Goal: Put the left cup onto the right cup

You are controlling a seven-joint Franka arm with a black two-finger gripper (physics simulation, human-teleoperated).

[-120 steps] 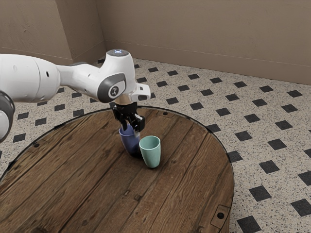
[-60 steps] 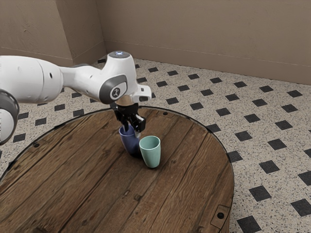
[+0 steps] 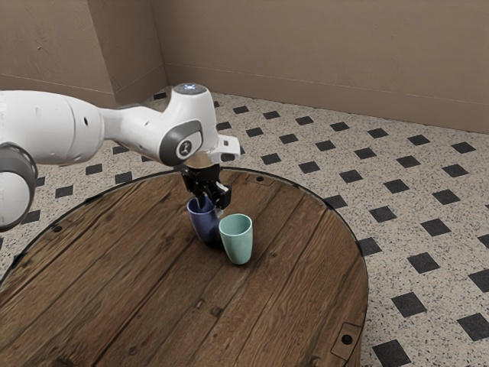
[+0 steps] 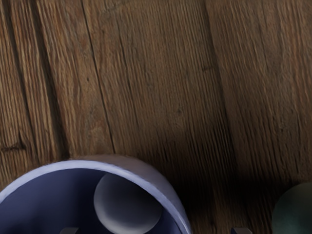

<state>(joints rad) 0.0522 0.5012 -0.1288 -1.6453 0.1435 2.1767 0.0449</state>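
Note:
The left cup is the dark blue cup (image 3: 202, 224), standing on the round wooden table (image 3: 137, 306). Just off its right side is the teal cup (image 3: 235, 238), upright with its mouth open. My gripper (image 3: 206, 200) hangs straight down over the blue cup's right rim, open; one finger reaches inside the cup and the other stays outside, on the teal cup's side. In the wrist view the blue cup (image 4: 122, 168) lies just under my hand, its pale bottom visible. An edge of the teal cup (image 4: 295, 212) appears beside it.
The table's dark metal-banded rim (image 3: 348, 252) curves around at the exterior view's right. Beyond it lie a checkered tile floor (image 3: 397, 168) and beige walls. Bare planks stretch in front of the cups and toward the exterior view's left.
My arm has crept slightly toward the exterior view's right and the gripper has sunk a little at the blue cup's rim. The blue cup stands as it did before.

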